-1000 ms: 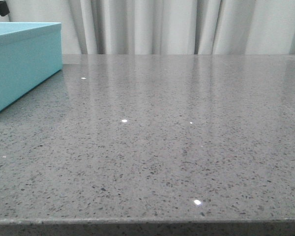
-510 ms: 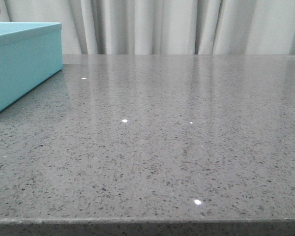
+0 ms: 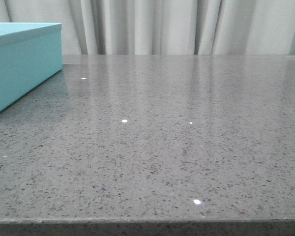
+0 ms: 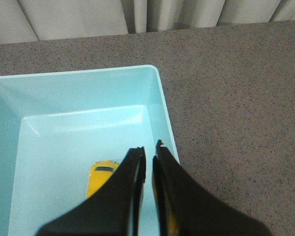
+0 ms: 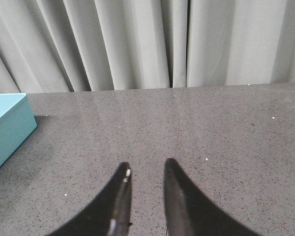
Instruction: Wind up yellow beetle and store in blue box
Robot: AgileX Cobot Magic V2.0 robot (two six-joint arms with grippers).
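The yellow beetle (image 4: 101, 177) lies on the floor of the open blue box (image 4: 83, 91), partly hidden behind my left gripper's fingers. My left gripper (image 4: 149, 150) hangs above the box near its right wall, with its jaws almost together and nothing between them. The blue box also shows at the far left of the front view (image 3: 24, 64) and at the left edge of the right wrist view (image 5: 7, 130). My right gripper (image 5: 146, 167) is open and empty above the grey table (image 5: 211, 128), well away from the box. Neither gripper shows in the front view.
A grey speckled countertop (image 3: 177, 137) runs to pale pleated curtains (image 3: 162, 24) at the back. Its front edge (image 3: 147, 223) lies along the bottom of the front view.
A dark part of the left arm seen above the box at the top left of the front view has moved up and out of that view. The box has not moved.
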